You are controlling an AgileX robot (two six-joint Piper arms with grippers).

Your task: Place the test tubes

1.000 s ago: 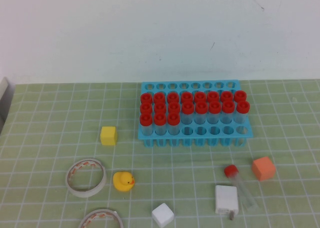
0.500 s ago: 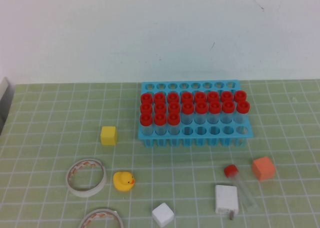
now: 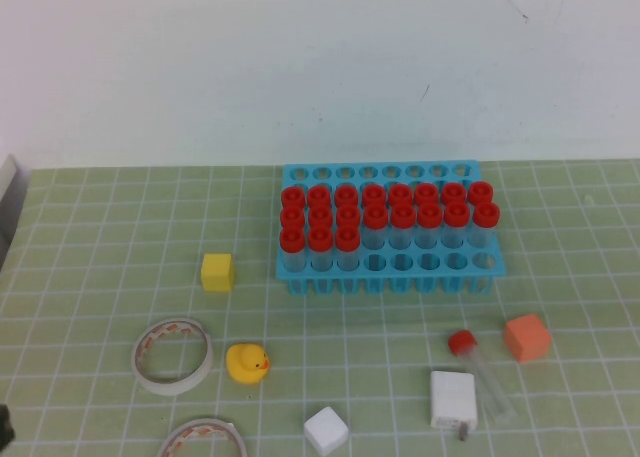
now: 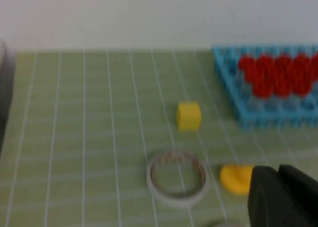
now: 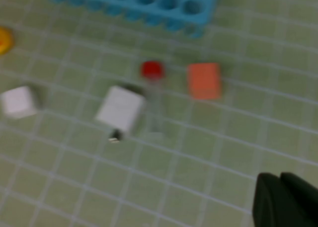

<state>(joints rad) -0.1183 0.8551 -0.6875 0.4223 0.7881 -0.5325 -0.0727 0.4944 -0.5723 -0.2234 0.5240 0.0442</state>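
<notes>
Lying flat on the green mat, one red-capped test tube [image 3: 484,374] is waiting at five o'clock from the blue rack [image 3: 390,277], between a white plug [image 3: 452,398] and an orange block [image 3: 527,337]. Nineteen capped tubes [image 3: 373,215] are standing in the rack. Pickup is apparently not yet beginning: the right gripper [image 5: 280,185], clenched empty, is hovering nearside and needs opening over the tube. The left gripper [image 4: 277,180], also clenched empty, is hanging at the near left. Also showing: two tape rolls [image 3: 172,354], one duck [image 3: 246,362], one yellow block [image 3: 217,272], one white block [image 3: 326,430].
</notes>
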